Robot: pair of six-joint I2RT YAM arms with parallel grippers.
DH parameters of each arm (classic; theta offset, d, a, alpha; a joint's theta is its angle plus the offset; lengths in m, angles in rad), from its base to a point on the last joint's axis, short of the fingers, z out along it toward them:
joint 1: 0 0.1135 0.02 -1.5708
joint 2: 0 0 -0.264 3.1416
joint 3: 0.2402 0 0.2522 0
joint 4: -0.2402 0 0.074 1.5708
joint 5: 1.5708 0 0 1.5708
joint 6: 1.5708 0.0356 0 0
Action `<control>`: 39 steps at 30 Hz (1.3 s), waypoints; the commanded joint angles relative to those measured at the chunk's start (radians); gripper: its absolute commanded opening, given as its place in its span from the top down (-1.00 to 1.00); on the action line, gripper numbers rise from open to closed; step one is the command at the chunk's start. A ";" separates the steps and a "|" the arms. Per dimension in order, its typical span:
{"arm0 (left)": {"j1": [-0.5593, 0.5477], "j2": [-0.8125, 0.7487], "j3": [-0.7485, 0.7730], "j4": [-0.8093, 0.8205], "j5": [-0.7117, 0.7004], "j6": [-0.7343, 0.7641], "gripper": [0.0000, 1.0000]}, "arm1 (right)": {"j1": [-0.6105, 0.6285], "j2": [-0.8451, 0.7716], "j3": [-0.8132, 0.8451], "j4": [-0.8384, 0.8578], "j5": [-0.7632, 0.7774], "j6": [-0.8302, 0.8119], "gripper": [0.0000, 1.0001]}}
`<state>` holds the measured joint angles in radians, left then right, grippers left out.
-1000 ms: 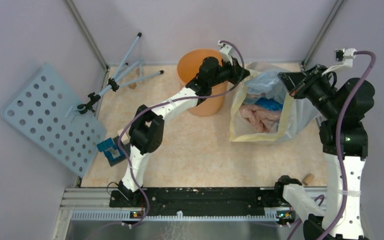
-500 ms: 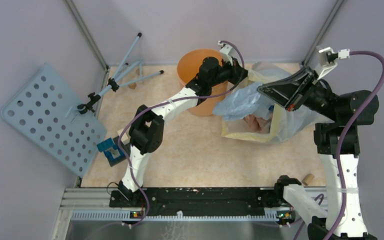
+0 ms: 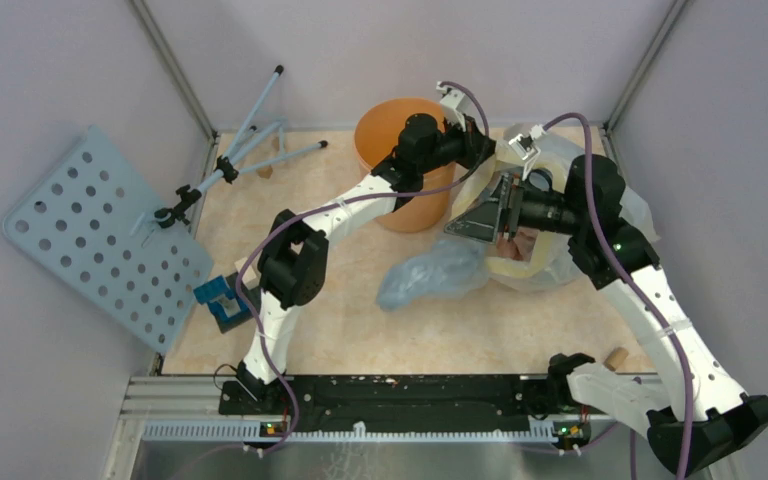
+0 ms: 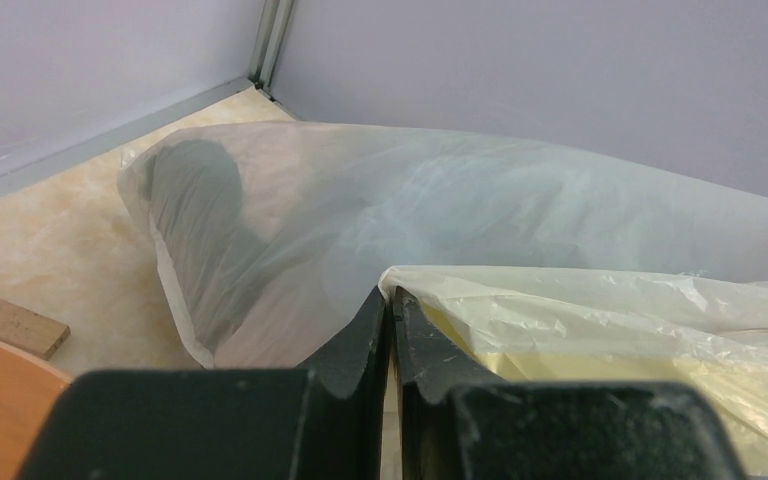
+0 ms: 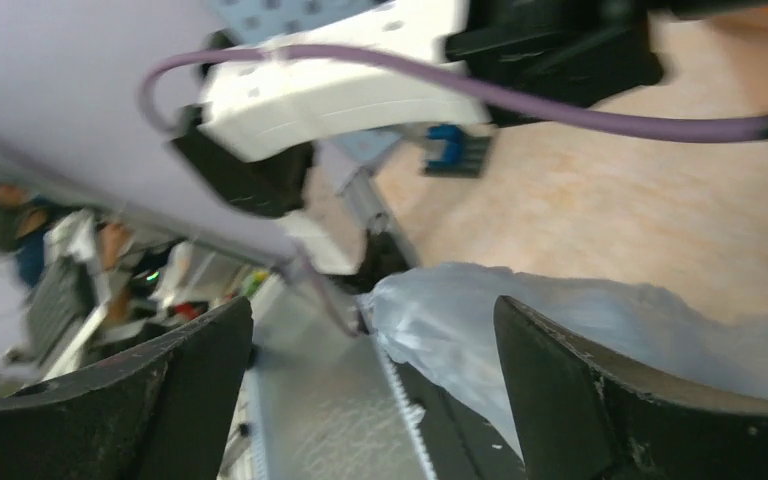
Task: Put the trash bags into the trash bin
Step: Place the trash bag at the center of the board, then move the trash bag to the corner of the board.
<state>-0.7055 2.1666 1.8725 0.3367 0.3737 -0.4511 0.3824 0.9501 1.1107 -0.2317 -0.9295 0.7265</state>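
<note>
Top external view: crumpled translucent grey-bluish plastic trash bag (image 3: pixel 428 277) sits loose, outside the round orange plastic bin (image 3: pixel 375 140). Right gripper (image 3: pixel 475 218) gapes apart beside it. Left gripper (image 4: pixel 392 300) pinches the big clear yellow-edged bag (image 4: pixel 600 320).

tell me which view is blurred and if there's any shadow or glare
right wrist view: motion-smeared, background streaked, the trash bag soft-edged; left wrist view: sharp on the clear bag, a dark shape showing through its left side; top external view: even light, crisp, no obvious glare.
</note>
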 commanded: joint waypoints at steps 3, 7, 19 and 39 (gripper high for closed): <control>0.007 -0.023 -0.020 -0.029 0.025 -0.029 0.77 | 0.012 -0.001 0.230 -0.428 0.496 -0.352 -0.80; 0.007 -0.048 -0.051 -0.015 0.030 -0.030 0.76 | 0.012 -0.045 0.262 -0.498 0.700 -0.409 -0.80; 0.007 -0.119 -0.115 0.038 0.064 -0.069 0.76 | 0.012 -0.156 0.356 -0.581 0.915 -0.436 -0.79; 0.010 -0.331 -0.305 0.069 0.011 -0.085 0.77 | 0.012 -0.612 -0.059 -0.811 1.480 0.183 -0.38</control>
<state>-0.6998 1.9133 1.5986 0.3466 0.3985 -0.5224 0.3901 0.3897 1.1191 -0.9146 0.3996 0.6823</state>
